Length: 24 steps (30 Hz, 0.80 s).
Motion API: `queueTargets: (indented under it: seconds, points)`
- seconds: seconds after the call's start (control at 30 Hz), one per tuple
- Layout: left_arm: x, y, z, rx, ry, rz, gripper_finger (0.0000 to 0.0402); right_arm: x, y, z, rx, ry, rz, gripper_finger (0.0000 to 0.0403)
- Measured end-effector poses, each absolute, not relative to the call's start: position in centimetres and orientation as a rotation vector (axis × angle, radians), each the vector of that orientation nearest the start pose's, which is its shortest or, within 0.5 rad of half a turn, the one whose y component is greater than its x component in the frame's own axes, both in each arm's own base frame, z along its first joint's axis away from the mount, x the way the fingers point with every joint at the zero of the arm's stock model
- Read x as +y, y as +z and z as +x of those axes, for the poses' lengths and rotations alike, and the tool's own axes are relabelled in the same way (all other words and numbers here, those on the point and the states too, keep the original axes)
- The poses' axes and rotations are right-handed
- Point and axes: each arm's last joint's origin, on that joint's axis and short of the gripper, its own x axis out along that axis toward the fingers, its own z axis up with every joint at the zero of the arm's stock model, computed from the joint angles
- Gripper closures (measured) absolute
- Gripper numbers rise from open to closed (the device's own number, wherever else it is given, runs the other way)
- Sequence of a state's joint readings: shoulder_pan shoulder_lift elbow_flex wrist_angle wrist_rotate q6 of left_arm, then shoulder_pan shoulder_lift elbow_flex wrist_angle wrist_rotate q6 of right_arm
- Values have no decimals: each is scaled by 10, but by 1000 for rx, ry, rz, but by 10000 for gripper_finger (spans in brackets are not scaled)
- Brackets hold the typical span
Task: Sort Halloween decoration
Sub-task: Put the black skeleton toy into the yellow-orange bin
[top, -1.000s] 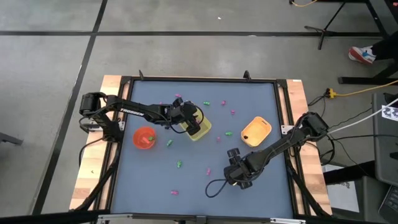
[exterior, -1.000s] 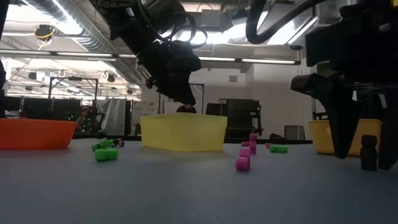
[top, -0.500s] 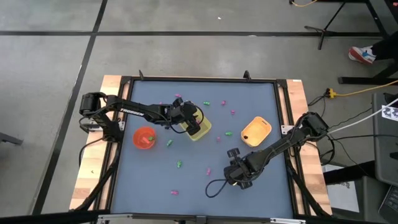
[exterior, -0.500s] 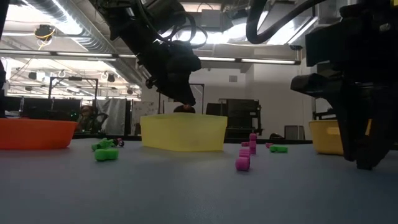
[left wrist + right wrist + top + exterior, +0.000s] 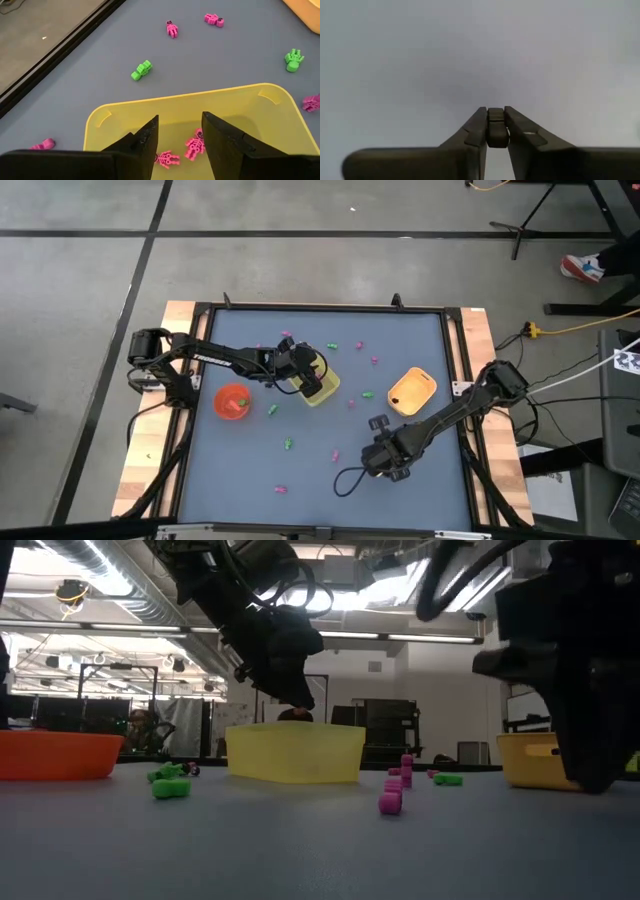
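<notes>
1. We see the right gripper point(image 5: 495, 125) nearest us, above bare table point(image 5: 400, 340), clamped on a dark trinket point(image 5: 496, 131).
2. Pink point(image 5: 390, 802) and green point(image 5: 170, 787) trinkets lie scattered mid-table.
3. Farther off, the left gripper point(image 5: 179, 132) hangs over the yellow tray point(image 5: 125, 107), jaws parted and empty, pink trinkets point(image 5: 195, 146) inside.

Even overhead light on the table point(image 5: 300, 470); low view backlit by ceiling strip lights point(image 5: 110, 585), arms silhouetted; right wrist background washed out, featureless.
</notes>
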<state>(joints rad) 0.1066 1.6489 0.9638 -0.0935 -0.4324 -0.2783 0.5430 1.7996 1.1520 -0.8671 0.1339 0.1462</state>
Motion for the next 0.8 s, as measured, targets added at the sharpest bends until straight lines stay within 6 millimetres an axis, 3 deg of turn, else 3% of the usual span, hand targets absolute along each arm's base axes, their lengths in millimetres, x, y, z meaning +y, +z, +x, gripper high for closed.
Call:
queueTargets:
  seconds: [0.23,0.47,0.6,0.8]
  points:
    - [48,192,332,699,614,-130,267,141,198,255,1511,71,-592,355]
    - [48,192,332,701,614,-129,267,108,231,241,1471,-68,-568,356]
    - [48,192,332,702,614,-130,267,85,232,231,1483,-122,-522,351]
    - [47,192,332,702,609,-132,267,56,218,216,1560,-196,-468,350]
